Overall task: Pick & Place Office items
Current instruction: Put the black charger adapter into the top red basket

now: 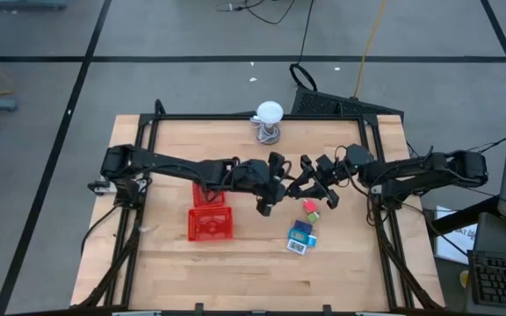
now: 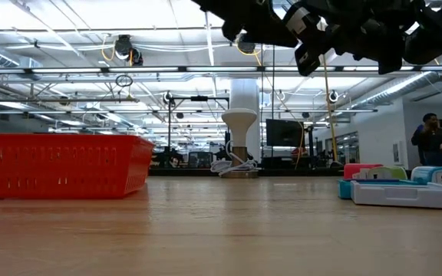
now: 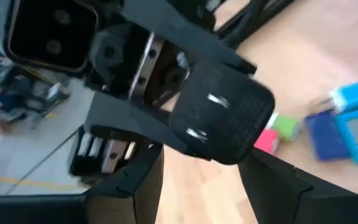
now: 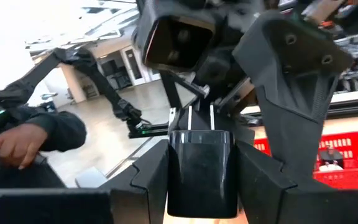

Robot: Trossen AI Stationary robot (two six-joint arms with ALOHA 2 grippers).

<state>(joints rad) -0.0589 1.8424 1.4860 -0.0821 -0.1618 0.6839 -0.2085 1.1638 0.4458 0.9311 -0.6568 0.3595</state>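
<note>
A black plug adapter (image 4: 201, 168) with two metal prongs (image 4: 201, 118) hangs above the middle of the table. My right gripper (image 4: 201, 186) is shut on it. My left gripper (image 3: 207, 193) faces it from the table's left, fingers apart on either side of the adapter (image 3: 222, 118). In the high view the two grippers meet nose to nose: left (image 1: 275, 180), right (image 1: 304, 180). Other office items lie on the table below: pink and green pieces (image 1: 310, 209) and a teal-blue packet (image 1: 301, 237). My right gripper pinches the adapter's body (image 4: 173, 177) between its two fingers, one on each flat side. The fingers lie along the body. The prongs point away from the gripper toward my left gripper. The adapter is lifted clear of the table. My left gripper: I cannot tell whether its fingers (image 3: 135, 186) touch the adapter.
Two red mesh trays (image 1: 209, 224) stand left of centre, the nearer one (image 2: 60, 165) large in the low view. A white lamp on a solid base (image 1: 269, 118) is at the far edge. A person's hand (image 4: 17, 143) shows beyond the table.
</note>
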